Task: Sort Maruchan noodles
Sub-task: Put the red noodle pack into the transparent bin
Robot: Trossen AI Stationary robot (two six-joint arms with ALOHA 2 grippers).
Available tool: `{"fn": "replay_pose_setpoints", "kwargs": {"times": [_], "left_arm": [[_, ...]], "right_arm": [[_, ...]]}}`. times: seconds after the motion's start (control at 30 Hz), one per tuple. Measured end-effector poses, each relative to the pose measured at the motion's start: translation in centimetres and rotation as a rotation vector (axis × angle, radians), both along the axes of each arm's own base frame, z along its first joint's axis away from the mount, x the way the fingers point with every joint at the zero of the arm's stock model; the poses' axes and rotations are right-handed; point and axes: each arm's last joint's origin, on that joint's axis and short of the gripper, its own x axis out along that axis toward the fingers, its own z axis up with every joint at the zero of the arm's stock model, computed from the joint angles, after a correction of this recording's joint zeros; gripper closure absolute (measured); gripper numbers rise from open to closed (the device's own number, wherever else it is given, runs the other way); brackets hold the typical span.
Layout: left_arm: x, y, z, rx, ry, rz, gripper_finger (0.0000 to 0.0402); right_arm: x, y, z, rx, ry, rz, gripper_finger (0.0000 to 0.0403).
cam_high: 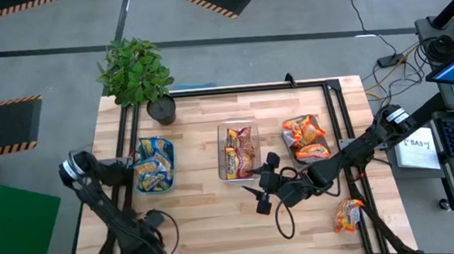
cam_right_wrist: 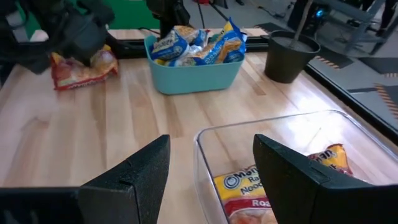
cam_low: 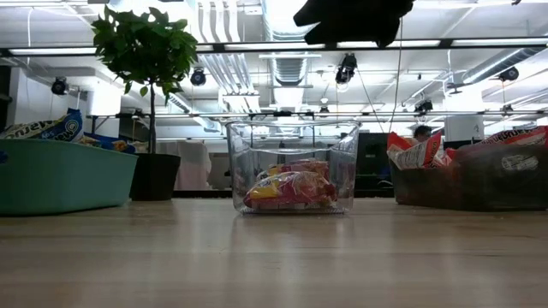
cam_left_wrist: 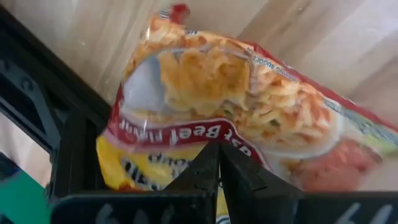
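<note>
My left gripper (cam_left_wrist: 217, 155) is at the table's near left corner, shut on a red-edged Maruchan packet (cam_left_wrist: 236, 99), which also shows under that gripper in the right wrist view (cam_right_wrist: 81, 70). My right gripper (cam_right_wrist: 211, 174) hovers open by the near end of the clear bin (cam_high: 239, 152), touching nothing. That bin holds maroon-pink packets (cam_right_wrist: 249, 186). Blue packets (cam_high: 154, 165) fill the teal bin (cam_right_wrist: 193, 78), and orange packets (cam_high: 303, 133) lie in the grey bin (cam_low: 479, 184). One orange packet (cam_high: 349, 213) lies flat near the table's right near corner. My left gripper pinches the red-edged packet between its two fingertips (cam_left_wrist: 202, 171) at the yellow part beside the red label band (cam_left_wrist: 186, 134). The fingers come from above. The packet (cam_right_wrist: 81, 70) sits low at the table top; whether it is lifted clear I cannot tell.
A potted plant (cam_high: 135, 73) stands at the far left corner. Black frame rails (cam_high: 341, 126) run along the table's sides. Bare wood lies along the near half of the table (cam_high: 210, 226). A laptop and cables sit beyond the right edge.
</note>
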Motion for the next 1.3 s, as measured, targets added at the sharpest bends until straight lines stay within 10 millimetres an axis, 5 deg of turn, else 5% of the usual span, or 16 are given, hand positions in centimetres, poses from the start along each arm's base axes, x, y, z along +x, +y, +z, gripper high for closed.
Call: {"fn": "replay_pose_setpoints", "kwargs": {"times": [0.27, 0.47, 0.8, 1.3], "left_arm": [[1.2, 0.0, -1.5, 0.055, -0.006, -0.069, 0.0401], [3.8, -0.9, 0.0, 0.128, -0.316, -0.169, 0.0401], [7.4, -1.5, 3.1, 0.264, -0.578, -0.390, 0.0401], [7.4, -3.0, 4.8, 0.310, -0.653, -0.560, 0.0402]], "right_arm": [[-0.2, 0.5, 0.1, 0.015, -0.006, 0.012, 0.0184], [-0.2, 0.8, 0.4, 0.039, -0.014, 0.032, 0.0184], [-0.2, 0.9, 0.4, 0.044, -0.013, 0.035, 0.0184], [-0.2, 0.8, 0.4, 0.061, -0.017, 0.028, 0.0184]]}}
